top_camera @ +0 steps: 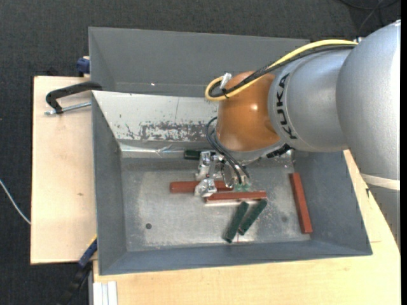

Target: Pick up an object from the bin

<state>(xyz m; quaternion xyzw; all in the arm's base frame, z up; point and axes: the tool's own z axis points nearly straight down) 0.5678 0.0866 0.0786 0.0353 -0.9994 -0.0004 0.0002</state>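
My gripper (pixel 206 173) hangs low over the middle of the bin floor, under the orange wrist cover. Its two silvery fingers (pixel 205 161) stand apart, so it is open, with nothing seen between them. A short red-brown stick (pixel 185 187) lies flat on the floor, its right end touching or just beside the nearer fingertip. A longer red-brown stick (pixel 236 196) lies just below and right of the gripper. Two dark green sticks (pixel 244 220) lie side by side below that one.
A third red-brown stick (pixel 301 203) lies along the bin's right wall. A small dark piece (pixel 193 154) sits at the foot of the back wall, left of the gripper. The arm covers the bin's upper right.
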